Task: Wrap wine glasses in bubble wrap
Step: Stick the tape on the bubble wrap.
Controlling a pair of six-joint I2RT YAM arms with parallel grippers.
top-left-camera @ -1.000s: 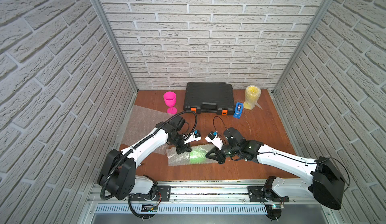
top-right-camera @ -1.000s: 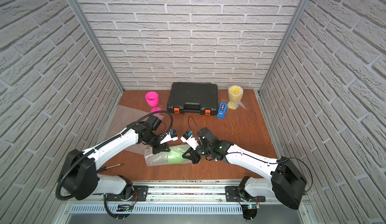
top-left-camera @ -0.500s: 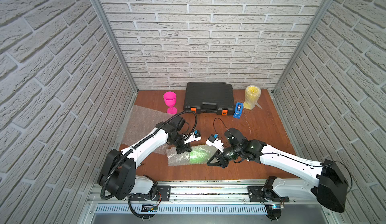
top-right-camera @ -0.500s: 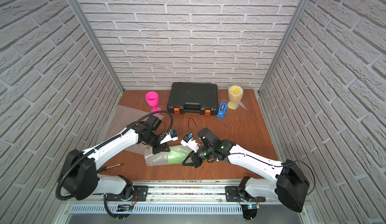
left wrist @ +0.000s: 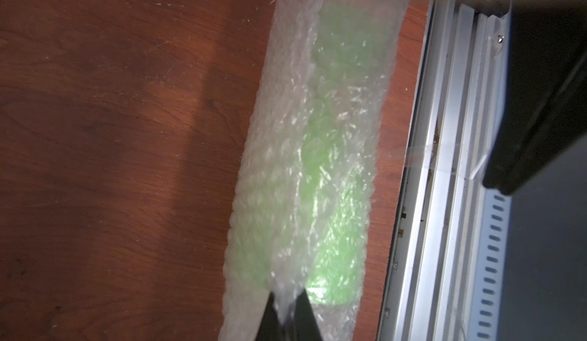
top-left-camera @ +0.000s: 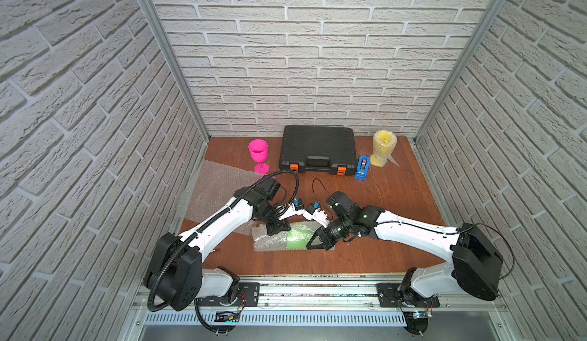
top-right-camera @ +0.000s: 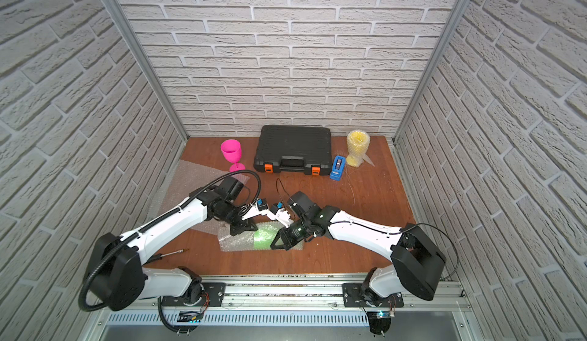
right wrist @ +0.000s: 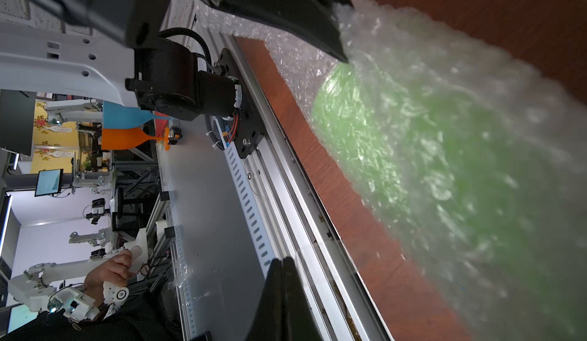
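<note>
Left gripper (left wrist: 287, 304): pinching the wrap (left wrist: 286, 117), 10 o'clock side of the roll
Right gripper (right wrist: 282, 261): pressed together, empty, at 3 o'clock
Risk: the pinch slips and the wrap springs off the green glass (top-left-camera: 300, 235)

Black carry case (top-left-camera: 318, 147) is seen shut at 12 o'clock on the wooden tabletop (top-left-camera: 397, 196), orange latches (top-left-camera: 293, 167) turned toward 6. Blue tape dispenser (top-left-camera: 362, 167) is set just beside the case's 4 o'clock corner. In a top view, a thin metal-tipped tool (top-right-camera: 171, 253) is seen lying at 7 o'clock, near the aluminium front rail (top-right-camera: 286, 291).
</note>
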